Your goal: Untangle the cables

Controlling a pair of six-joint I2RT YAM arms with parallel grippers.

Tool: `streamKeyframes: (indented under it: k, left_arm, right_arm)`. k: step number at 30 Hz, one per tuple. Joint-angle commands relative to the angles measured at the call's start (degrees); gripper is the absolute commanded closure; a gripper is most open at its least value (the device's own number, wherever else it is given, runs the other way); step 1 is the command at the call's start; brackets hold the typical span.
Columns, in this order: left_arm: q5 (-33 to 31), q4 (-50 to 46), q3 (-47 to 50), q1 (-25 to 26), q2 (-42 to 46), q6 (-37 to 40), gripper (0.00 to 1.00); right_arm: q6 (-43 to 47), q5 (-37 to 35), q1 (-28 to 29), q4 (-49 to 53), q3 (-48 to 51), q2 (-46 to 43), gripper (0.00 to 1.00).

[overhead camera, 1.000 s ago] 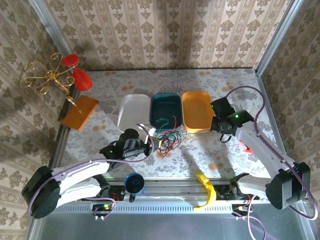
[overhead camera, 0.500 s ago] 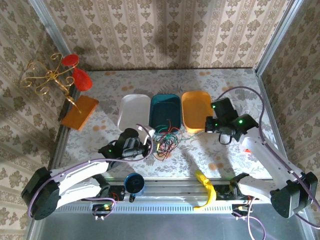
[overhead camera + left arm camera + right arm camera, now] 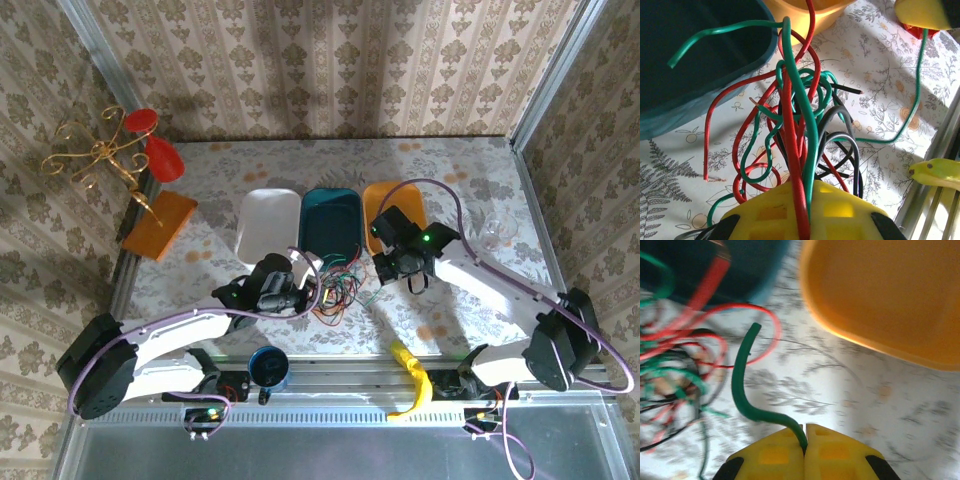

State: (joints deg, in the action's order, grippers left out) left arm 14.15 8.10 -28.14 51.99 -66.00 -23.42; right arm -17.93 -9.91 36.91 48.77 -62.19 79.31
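- The red, green and black cables lie in a loose, loopy tangle on the surface, just before the teal tub.
- The left claw is clamped on red and green strands.
- The right claw is pinched tight on one green cable.

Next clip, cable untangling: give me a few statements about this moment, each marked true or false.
1. The right gripper is shut on a green cable. True.
2. The left gripper is open above the cables. False: it is shut on red and green strands of them.
3. The teal tub stands between the white tub and the orange tub. True.
4. The cables lie inside the white tub. False: the tangle lies on the table in front of the teal tub.
5. The banana lies in the orange tub. False: it lies at the table's near edge.
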Motion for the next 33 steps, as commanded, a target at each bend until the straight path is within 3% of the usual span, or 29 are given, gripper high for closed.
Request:
streamKeyframes:
  k: [1,6,18,22,26,30,33]
  left_arm:
    - [0.41,6.09,1.54,-1.1,2.45,-2.46,1.0]
    - [1.27,6.19,3.81,-3.15,6.98,-4.09,1.0]
    - [3.87,1.59,8.15,-11.13,22.39,-7.66,1.0]
    - [4.04,-4.58,6.85,-12.32,25.64,-5.76,1.0]
    - [5.68,-6.04,5.95,-11.84,23.64,-4.73,1.0]
    - [5.07,-5.33,4.41,-8.39,18.57,-2.95,1.0]
    - [3.99,-4.46,2.15,-5.05,13.97,-1.36,1.0]
  right_arm:
    - [-0.43,-15.84,-0.46,8.62,-2.13,2.57,1.0]
    - [-3.59,-21.95,-3.89,11.74,-1.7,2.62,1.0]
    - [-6.0,-21.27,-14.42,13.22,0.13,-1.92,1.0]
    - [-4.83,-11.78,-19.87,8.36,2.73,-8.73,1.0]
    - [-3.04,6.31,-20.5,-1.2,5.85,-17.25,1.0]
    - [-3.45,18.17,-16.34,-8.28,6.83,-20.54,1.0]
    - [-2.87,20.69,-10.81,-10.64,6.41,-19.33,1.0]
